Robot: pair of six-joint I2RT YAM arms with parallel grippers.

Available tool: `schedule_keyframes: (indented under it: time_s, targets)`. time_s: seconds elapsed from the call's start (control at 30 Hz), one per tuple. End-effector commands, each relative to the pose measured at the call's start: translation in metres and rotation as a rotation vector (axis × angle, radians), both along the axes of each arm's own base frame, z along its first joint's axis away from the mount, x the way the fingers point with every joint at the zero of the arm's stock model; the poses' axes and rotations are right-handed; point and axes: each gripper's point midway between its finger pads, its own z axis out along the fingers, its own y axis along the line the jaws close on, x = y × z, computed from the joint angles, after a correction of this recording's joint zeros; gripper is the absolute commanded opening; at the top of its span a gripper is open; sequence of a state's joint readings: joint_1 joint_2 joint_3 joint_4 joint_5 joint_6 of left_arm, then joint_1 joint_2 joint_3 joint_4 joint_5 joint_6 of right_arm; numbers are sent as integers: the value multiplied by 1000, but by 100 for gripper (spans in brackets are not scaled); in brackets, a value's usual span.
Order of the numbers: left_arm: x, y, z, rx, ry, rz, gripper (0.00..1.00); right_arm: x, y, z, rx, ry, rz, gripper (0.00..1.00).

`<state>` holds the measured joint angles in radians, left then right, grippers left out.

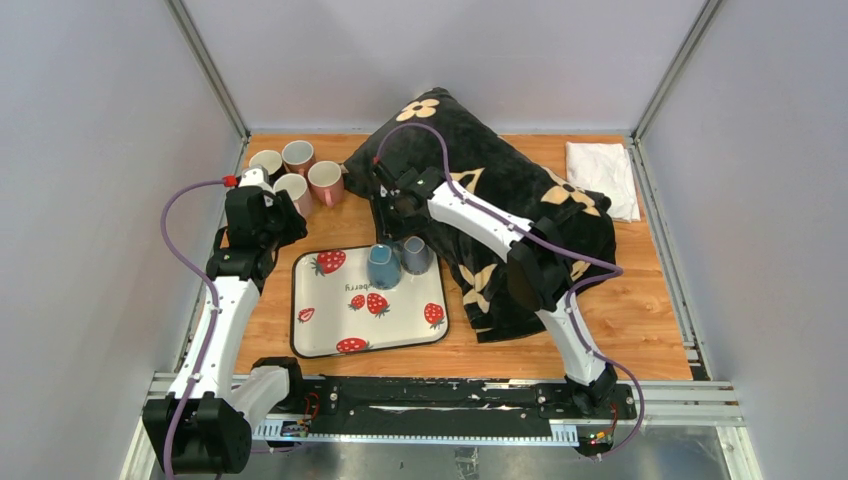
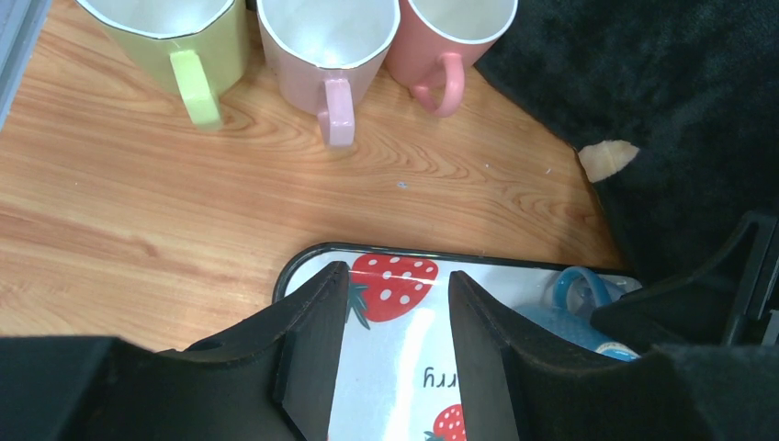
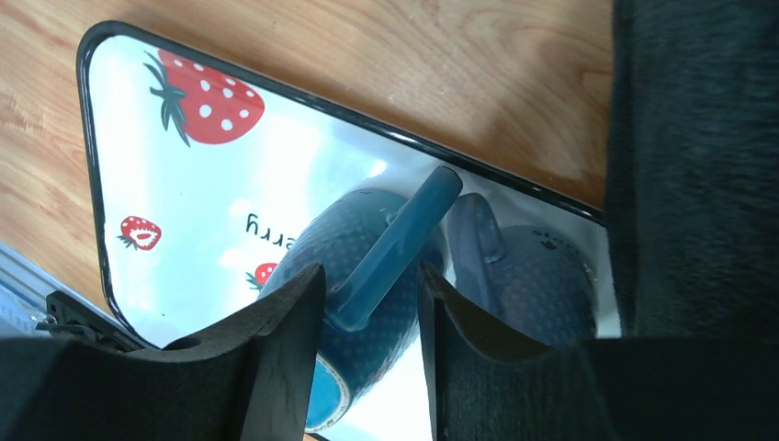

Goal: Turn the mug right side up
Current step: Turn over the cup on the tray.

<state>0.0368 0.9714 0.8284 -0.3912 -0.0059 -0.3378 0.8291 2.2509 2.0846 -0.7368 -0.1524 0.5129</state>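
Two dark blue dotted mugs stand upside down on the strawberry tray [image 1: 330, 325], side by side at its far edge. My right gripper [image 1: 393, 215] hangs right over the left mug [image 1: 383, 267]. In the right wrist view this mug [image 3: 344, 239] shows its handle [image 3: 409, 225] running up between the fingers of my right gripper [image 3: 370, 274], with narrow gaps on both sides. The other mug [image 3: 542, 276] stands just to its right. My left gripper [image 2: 395, 276] is open and empty over the tray's far left corner [image 2: 303, 257].
Several upright mugs stand at the back left: green [image 2: 174, 37], pale pink [image 2: 321, 46], pink [image 2: 450, 37]. A black flowered blanket [image 1: 500, 190] is heaped right of the tray, under the right arm. A white cloth [image 1: 602, 175] lies at the back right. Walls enclose the table.
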Motion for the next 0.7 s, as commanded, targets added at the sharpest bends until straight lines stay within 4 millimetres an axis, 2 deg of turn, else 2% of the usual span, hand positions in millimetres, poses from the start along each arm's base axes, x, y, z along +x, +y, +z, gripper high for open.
schedule_keyframes:
  time_s: [0.0, 0.37, 0.67]
  targets:
    - [1, -2, 9, -7, -33, -7, 51, -21, 14, -1, 6, 41, 61, 45]
    - [1, -2, 9, -10, -31, -4, 51, -42, 20, -2, 22, 93, 110, 43]
    - [1, -2, 9, -11, -30, -3, 51, -64, 33, 1, 67, 145, 199, 43]
